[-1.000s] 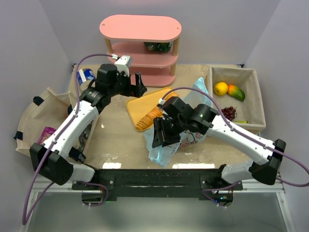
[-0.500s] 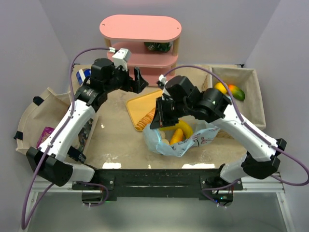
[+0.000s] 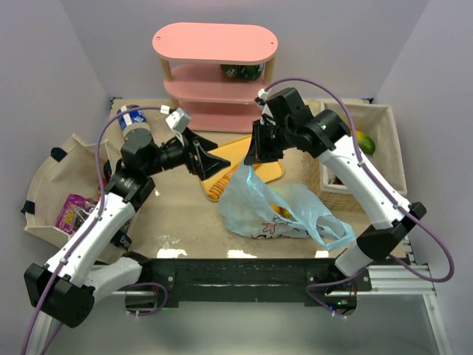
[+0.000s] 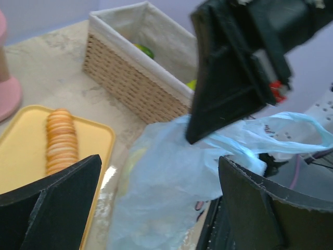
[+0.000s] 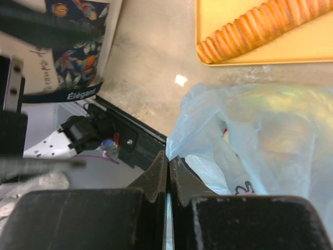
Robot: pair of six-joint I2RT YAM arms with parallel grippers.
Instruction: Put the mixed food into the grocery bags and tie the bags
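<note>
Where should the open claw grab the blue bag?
Probably the bag's raised part, just below the right claw's fingers. The right claw pinches the top up, so the left claw should come in level from the left, just below the right claw.

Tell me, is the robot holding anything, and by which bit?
The right fingers pinch the light-blue bag by its top edge. The left fingers are open, holding nothing.

site: robot lab test cell | cues: plain walls [image 3: 44,66] boxing in table [image 3: 177,214], black mounting rail [image 3: 222,275], staged pink shelf [image 3: 214,41]
</note>
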